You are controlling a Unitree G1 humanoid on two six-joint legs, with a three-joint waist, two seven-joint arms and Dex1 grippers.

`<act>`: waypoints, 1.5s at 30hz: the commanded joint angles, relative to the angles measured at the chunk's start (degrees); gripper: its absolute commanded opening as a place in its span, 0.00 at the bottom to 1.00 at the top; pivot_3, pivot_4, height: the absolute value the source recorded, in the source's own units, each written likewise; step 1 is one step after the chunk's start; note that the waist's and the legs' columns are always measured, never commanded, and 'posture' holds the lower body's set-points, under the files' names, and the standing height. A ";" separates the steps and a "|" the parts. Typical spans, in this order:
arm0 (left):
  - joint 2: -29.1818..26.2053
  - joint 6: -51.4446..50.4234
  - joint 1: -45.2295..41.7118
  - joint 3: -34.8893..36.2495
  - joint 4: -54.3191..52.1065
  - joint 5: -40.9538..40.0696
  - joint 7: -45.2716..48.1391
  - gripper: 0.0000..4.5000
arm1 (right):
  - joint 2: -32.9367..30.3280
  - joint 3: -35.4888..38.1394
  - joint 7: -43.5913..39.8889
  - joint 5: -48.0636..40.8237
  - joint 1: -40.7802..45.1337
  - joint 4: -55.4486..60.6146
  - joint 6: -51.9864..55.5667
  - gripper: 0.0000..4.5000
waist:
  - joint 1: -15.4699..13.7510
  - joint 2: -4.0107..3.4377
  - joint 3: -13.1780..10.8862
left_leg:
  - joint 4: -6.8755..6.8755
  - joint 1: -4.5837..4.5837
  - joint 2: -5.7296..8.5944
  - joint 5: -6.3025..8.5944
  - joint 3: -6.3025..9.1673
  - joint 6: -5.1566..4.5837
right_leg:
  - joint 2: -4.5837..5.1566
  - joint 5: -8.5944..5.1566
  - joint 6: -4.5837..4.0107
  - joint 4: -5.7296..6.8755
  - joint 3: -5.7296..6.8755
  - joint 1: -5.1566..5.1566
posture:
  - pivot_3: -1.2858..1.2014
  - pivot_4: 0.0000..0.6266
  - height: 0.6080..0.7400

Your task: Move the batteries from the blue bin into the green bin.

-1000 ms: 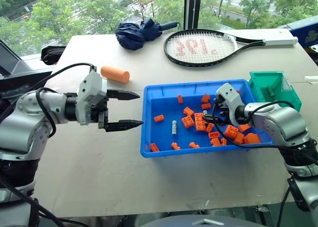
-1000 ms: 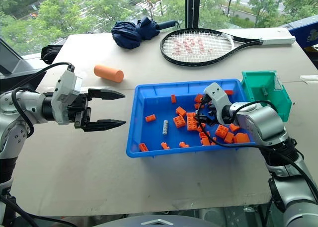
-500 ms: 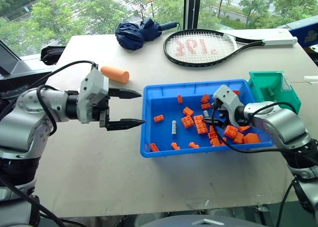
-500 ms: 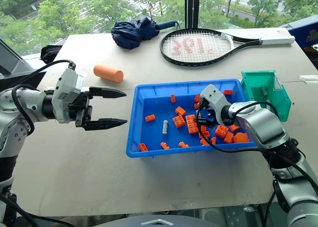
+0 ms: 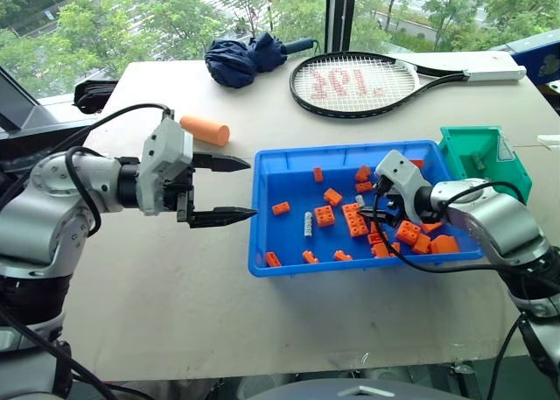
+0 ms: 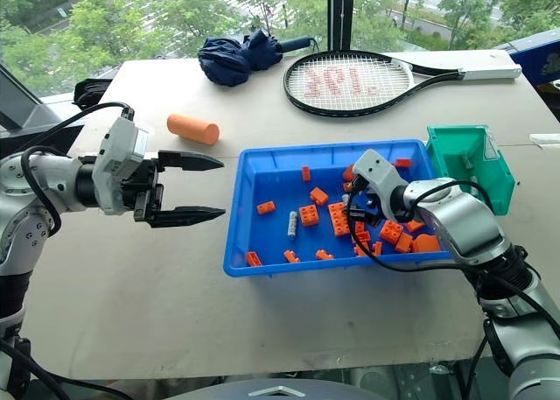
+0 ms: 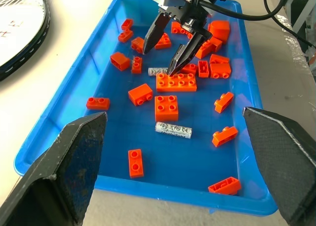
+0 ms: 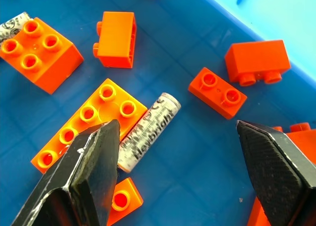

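Beige tabletop (image 5: pixel 175 295) set by window, trees outside. Right tool (image 7: pixel 170 48) spread, positioned over silver-grey battery (image 8: pixel 148 132) among orange bricks in shallow blue plastic bin (image 5: pixel 262 225). Left tool (image 5: pixel 232 188) spread, held beside bin. Teal-green box (image 5: pixel 486 155) touching bin corner.

Right gripper (image 7: pixel 170 55): wrist rolled slightly since one second ago, housing shifted marginally toward 9 o'clock over the blue bin (image 5: pixel 262 251); jaws remain spread above one of the batteries (image 8: pixel 146 129). A 2x2 brick displaced slightly left. Whole-picture drift is attributed to camera movement.
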State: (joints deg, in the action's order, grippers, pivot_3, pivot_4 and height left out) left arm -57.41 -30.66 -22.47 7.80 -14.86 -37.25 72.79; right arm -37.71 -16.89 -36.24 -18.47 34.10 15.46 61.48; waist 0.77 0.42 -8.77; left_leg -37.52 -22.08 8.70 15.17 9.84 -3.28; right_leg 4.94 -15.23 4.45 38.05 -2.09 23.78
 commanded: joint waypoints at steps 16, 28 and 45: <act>-0.48 -0.40 -1.91 -0.08 -1.32 -0.19 0.19 1.00 | 1.92 7.54 -0.96 -5.53 0.02 10.24 6.06 0.83 | -0.01 0.00 -0.01 | 0.00 -0.02 0.00 0.00 0.01 0.00 | 0.00 0.00 0.00 -0.02 0.01 0.01 | 0.52 0.24 1.00; -0.29 0.26 -2.61 -0.60 -0.39 0.61 0.74 1.00 | 2.94 1.62 5.13 0.91 -5.08 6.61 1.86 0.83 | 0.02 -0.01 -0.01 | 0.01 -0.02 0.00 0.00 0.00 0.00 | 0.00 0.00 0.00 -0.01 0.00 0.01 | 0.52 0.24 1.00; -0.42 -0.22 -2.41 0.31 -0.68 0.42 0.92 1.00 | 3.34 9.53 5.40 -0.44 -2.90 9.31 4.83 0.00 | 0.03 -0.02 -0.01 | 0.01 -0.01 0.00 -0.01 0.01 0.01 | -0.01 0.00 0.00 0.00 0.01 0.01 | 0.52 0.24 1.00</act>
State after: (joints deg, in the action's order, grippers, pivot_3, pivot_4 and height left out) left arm -57.22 -30.97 -24.33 6.30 -14.79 -36.18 73.61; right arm -33.41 -12.60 -30.69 -17.21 28.68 20.52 64.75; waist 0.80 0.40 -8.79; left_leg -37.51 -22.10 8.70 15.16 9.84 -3.27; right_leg 4.93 -15.23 4.45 38.05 -2.08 23.80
